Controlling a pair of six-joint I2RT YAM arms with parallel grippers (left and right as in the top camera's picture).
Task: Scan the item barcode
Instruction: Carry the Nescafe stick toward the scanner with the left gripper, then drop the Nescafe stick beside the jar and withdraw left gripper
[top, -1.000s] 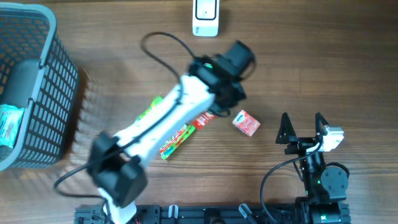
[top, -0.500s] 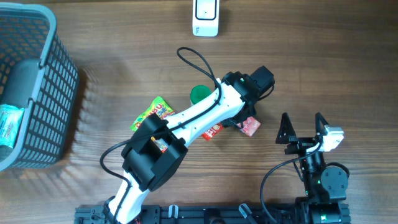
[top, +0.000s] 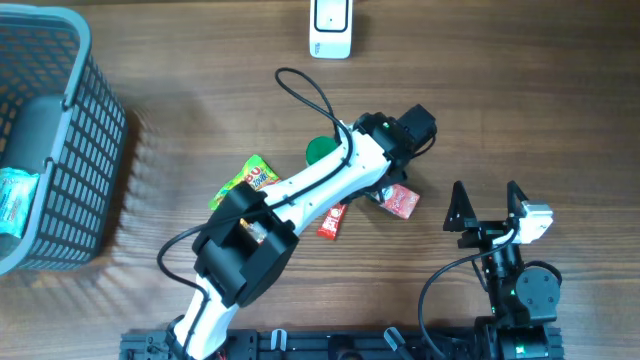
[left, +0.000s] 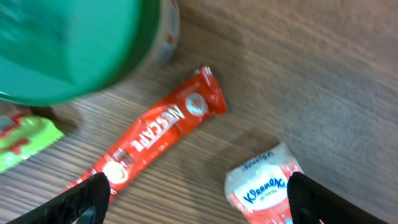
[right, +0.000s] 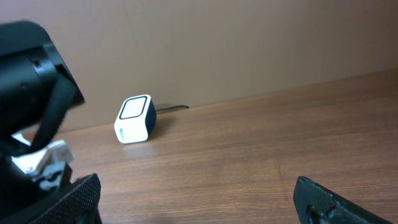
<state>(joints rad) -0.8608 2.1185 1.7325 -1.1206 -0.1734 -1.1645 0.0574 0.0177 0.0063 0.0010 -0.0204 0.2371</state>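
A red Nescafe stick lies flat on the wood, seen from above as the stick below my left arm. My left gripper hovers open above the table, the stick's lower end by its left finger and a red Kleenex pack by its right one; nothing is held. From overhead the left gripper is mostly hidden under its wrist. The white barcode scanner stands at the far edge, also the scanner. My right gripper rests open and empty at the near right.
A green round lid and a green candy bag lie beside the left arm. The Kleenex pack sits right of the stick. A grey basket with a packet inside stands at the left. A black cable loops over the table.
My left arm came down with the Nescafe stick, then its jaws opened and the stick now lies on the table. The right arm has not moved.
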